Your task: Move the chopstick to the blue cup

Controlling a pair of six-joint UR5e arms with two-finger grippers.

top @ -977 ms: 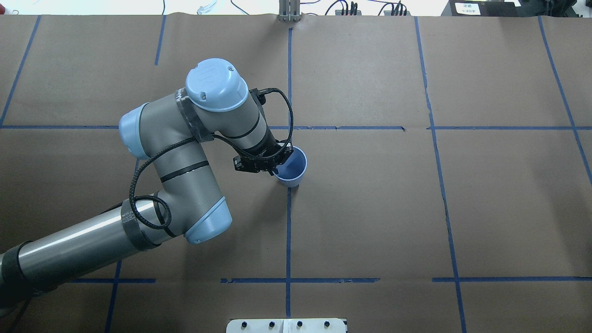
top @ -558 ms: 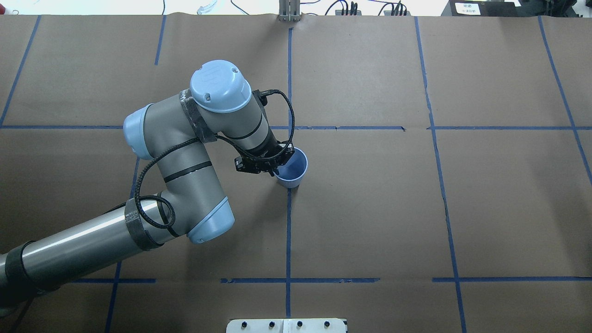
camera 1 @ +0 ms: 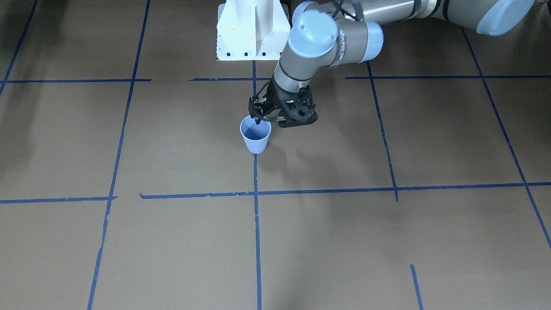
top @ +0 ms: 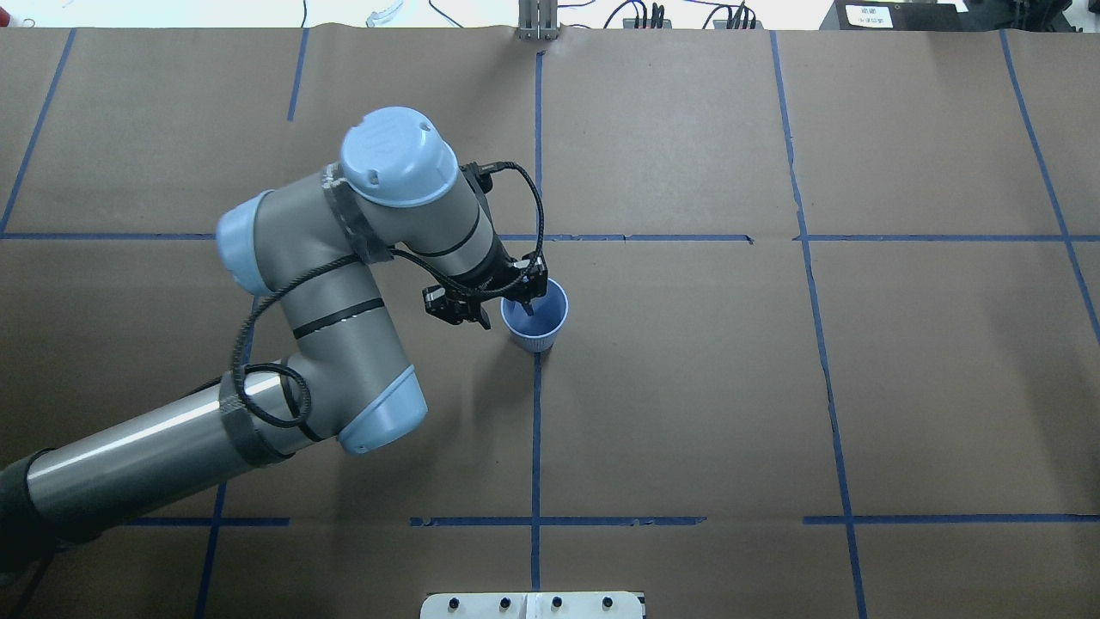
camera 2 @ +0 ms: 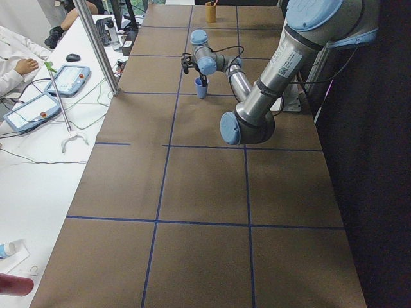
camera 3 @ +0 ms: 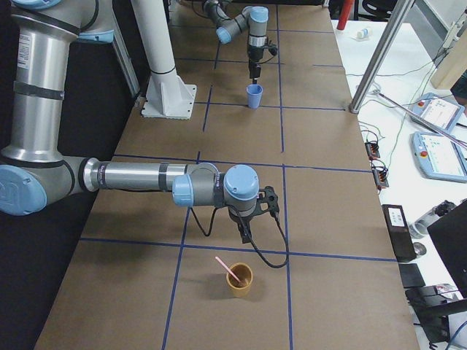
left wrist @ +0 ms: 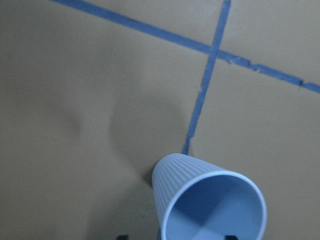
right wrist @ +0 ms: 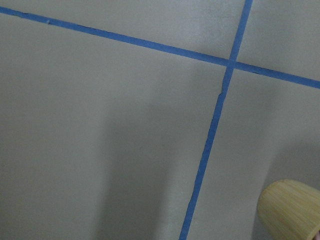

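The blue cup stands upright on a tape line at mid-table; it also shows in the front view and the left wrist view. My left gripper hangs at its rim. In the wrist view its two tips stand apart, one over the cup's mouth and one outside its wall. The cup's inside is empty. The pale pink chopstick leans in a tan cup at the table's right end. My right gripper hovers just behind that cup; I cannot tell whether it is open or shut.
The tan cup's rim shows in the right wrist view. The white robot base stands at the table's near edge. Blue tape lines cross the brown table cover. A metal pole and tablets stand on the operators' side.
My left gripper has opened at the cup's left rim. The blue cup has slid slightly to the left and nearer.
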